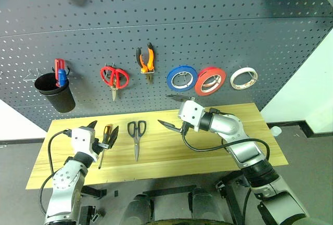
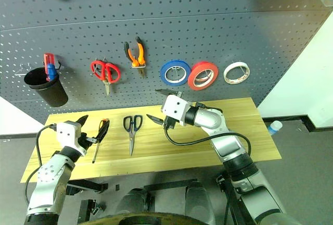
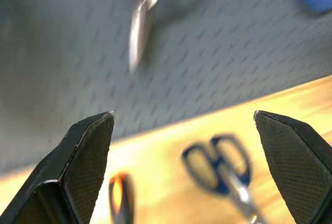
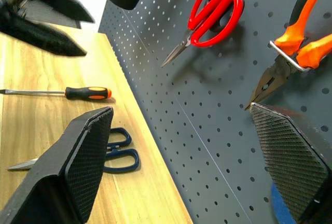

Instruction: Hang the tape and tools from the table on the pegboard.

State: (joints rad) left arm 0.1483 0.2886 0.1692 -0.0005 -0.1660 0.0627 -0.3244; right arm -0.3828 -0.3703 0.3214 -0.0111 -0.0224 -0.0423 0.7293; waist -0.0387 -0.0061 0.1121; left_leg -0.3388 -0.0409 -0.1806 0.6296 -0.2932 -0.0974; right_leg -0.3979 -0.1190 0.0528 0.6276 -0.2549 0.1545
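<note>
Head view: my left end effector is gaping empty over the screwdriver; my right end effector is gaping empty too. Dark scissors are lying on the desk at three o'clock of the screwdriver. Pliers and red tape are hanging on the pegboard.

Left wrist: scissors are lying between my fingers.

Right wrist: pliers are hanging beside red-handled scissors.

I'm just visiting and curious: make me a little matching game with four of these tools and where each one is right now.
Things:
1. orange-handled pliers
2. dark-handled scissors
3. screwdriver
4. wide red tape roll

Places:
A. on the table, between the open left gripper's fingers
B. on the pegboard, between the blue and white rolls
C. flat on the table, between the two grippers
D. on the pegboard, right of the red scissors

Pairs: 1-D, 2-C, 3-A, 4-B
</note>
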